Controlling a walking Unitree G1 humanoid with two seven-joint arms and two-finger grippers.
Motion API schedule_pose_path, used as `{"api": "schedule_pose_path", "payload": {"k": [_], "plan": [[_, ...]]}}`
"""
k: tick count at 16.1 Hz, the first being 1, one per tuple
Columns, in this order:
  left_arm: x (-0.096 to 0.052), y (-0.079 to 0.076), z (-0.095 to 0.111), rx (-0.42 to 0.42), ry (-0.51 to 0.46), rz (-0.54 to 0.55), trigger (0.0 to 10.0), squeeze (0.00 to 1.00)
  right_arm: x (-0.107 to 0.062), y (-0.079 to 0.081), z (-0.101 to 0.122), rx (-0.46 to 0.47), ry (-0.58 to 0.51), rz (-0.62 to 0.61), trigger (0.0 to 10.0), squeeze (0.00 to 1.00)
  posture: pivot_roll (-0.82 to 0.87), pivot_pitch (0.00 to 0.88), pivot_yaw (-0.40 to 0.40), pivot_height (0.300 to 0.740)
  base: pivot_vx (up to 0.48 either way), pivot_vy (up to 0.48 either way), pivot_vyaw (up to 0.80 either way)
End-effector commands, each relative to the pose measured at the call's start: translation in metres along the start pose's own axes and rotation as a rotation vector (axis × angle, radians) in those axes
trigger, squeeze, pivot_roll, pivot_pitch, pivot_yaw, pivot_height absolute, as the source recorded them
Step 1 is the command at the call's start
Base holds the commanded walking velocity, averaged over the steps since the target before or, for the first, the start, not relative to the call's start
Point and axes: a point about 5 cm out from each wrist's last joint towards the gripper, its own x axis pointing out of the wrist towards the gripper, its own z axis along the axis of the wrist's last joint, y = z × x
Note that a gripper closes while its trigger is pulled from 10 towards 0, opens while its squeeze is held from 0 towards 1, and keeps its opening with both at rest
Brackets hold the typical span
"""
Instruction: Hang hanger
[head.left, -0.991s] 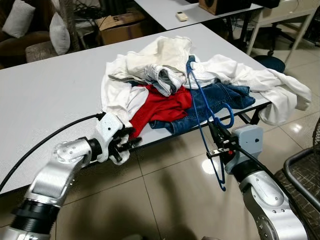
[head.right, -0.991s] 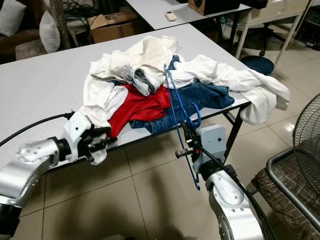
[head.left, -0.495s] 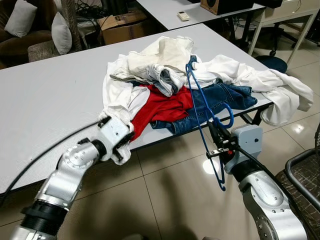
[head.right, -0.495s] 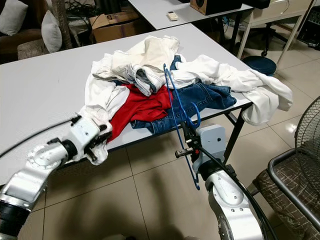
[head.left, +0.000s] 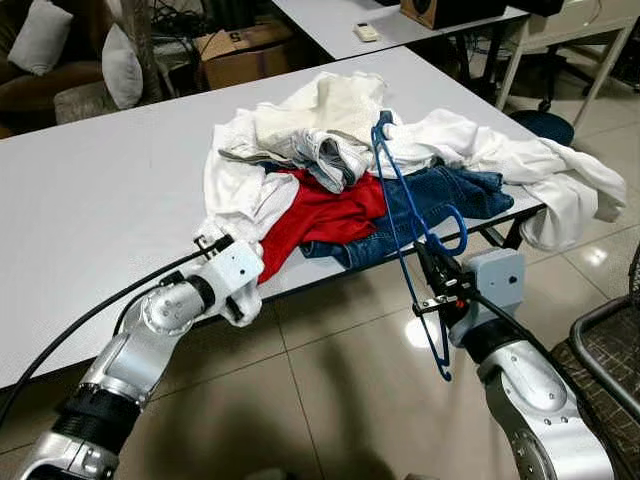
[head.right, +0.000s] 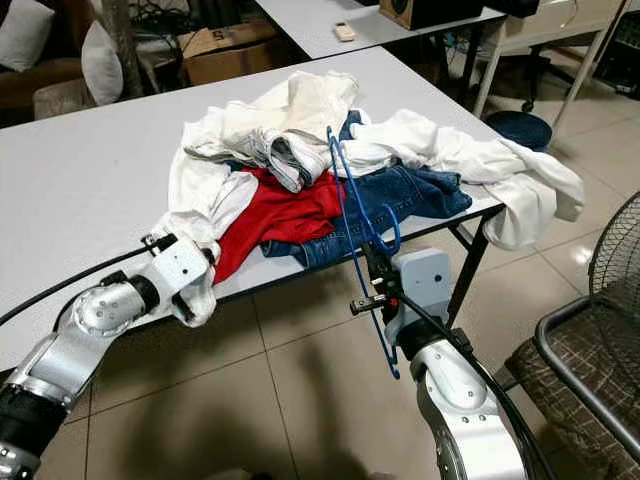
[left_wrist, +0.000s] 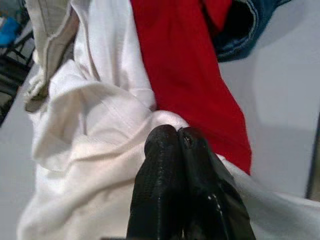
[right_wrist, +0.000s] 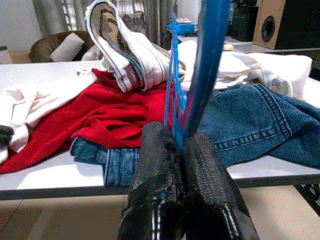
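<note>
Right pincer (head.left: 432, 287) sits just off the near edge of the surface (head.left: 90, 190), fingers pressed tight on the blue hanger (head.left: 405, 225). The hanger stands nearly upright in that grip: its lower end hangs below the pincer over the tiled floor (head.left: 330, 380), its upper part rises above and stands in the air in front of the clothes pile, clear of the jeans (head.left: 440, 195) and reaching up by the white garments (head.left: 320, 120). In the right wrist view the blue rod (right_wrist: 200, 75) runs straight up from between the fingertips (right_wrist: 155, 145). Over on the left, the left pincer (left_wrist: 172, 137) is at the near edge, fingers closed together on a fold of white shirt (left_wrist: 95, 150), right beside the red garment (head.left: 325, 215).
</note>
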Motion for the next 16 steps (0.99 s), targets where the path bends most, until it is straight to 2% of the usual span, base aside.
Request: {"api": "schedule_pose_path", "payload": {"k": [1, 4, 6, 7, 8, 9, 10, 12, 13, 14, 15, 16], "plan": [[-0.003, 0.008, -0.004, 0.002, -0.006, 0.018, 0.0, 0.00, 0.002, 0.001, 0.006, -0.005, -0.029, 0.000, 10.0, 0.00, -0.10, 0.046, 0.130, 0.740, 0.000, 0.000, 0.00], [-0.009, 0.015, -0.005, -0.098, -0.080, -0.014, 0.0, 0.00, 0.002, 0.001, 0.006, -0.003, -0.031, -0.003, 10.0, 0.00, -0.09, 0.047, 0.130, 0.740, 0.000, 0.000, 0.00], [-0.018, 0.024, -0.011, -0.086, -0.089, -0.037, 0.0, 0.00, 0.002, 0.001, 0.006, -0.002, -0.031, -0.002, 10.0, 0.00, -0.09, 0.047, 0.126, 0.740, 0.000, 0.000, 0.00], [-0.024, 0.030, -0.011, -0.097, -0.115, -0.059, 0.0, 0.00, 0.002, 0.001, 0.006, -0.001, -0.031, -0.001, 10.0, 0.00, -0.09, 0.047, 0.126, 0.740, 0.000, 0.000, 0.00], [-0.036, 0.038, -0.015, -0.094, -0.137, -0.132, 0.0, 0.00, 0.003, 0.001, 0.006, 0.000, -0.032, 0.000, 10.0, 0.00, -0.09, 0.048, 0.122, 0.740, 0.000, 0.000, 0.00], [-0.040, 0.040, -0.016, -0.099, -0.141, -0.157, 0.0, 0.00, 0.003, 0.001, 0.006, 0.001, -0.032, 0.001, 10.0, 0.00, -0.08, 0.048, 0.121, 0.740, 0.000, 0.000, 0.00], [-0.050, 0.050, -0.019, -0.101, -0.131, -0.170, 0.0, 0.00, 0.003, 0.002, 0.006, 0.002, -0.030, 0.005, 10.0, 0.00, -0.08, 0.049, 0.114, 0.740, 0.000, 0.000, 0.00], [-0.055, 0.067, -0.023, -0.072, -0.091, -0.085, 0.0, 0.00, 0.003, 0.003, 0.005, 0.004, -0.029, 0.011, 10.0, 0.00, -0.07, 0.049, 0.111, 0.740, 0.000, 0.000, 0.00], [-0.056, 0.079, -0.026, -0.061, -0.068, 0.008, 0.0, 0.00, 0.004, 0.004, 0.005, 0.005, -0.029, 0.016, 10.0, 0.00, -0.07, 0.049, 0.110, 0.740, 0.000, 0.000, 0.00], [-0.055, 0.081, -0.025, -0.078, -0.071, 0.049, 0.0, 0.00, 0.005, 0.004, 0.006, 0.007, -0.030, 0.019, 10.0, 0.00, -0.07, 0.049, 0.109, 0.740, 0.000, 0.000, 0.00], [-0.051, 0.076, -0.026, -0.123, -0.071, 0.070, 0.0, 0.00, 0.005, 0.004, 0.005, 0.006, -0.029, 0.021, 10.0, 0.00, -0.07, 0.050, 0.108, 0.740, 0.000, 0.000, 0.00], [-0.041, 0.063, -0.027, -0.253, -0.057, 0.086, 0.0, 0.00, 0.006, 0.004, 0.004, 0.007, -0.027, 0.020, 10.0, 0.00, -0.07, 0.052, 0.110, 0.740, 0.000, 0.000, 0.00]]}}
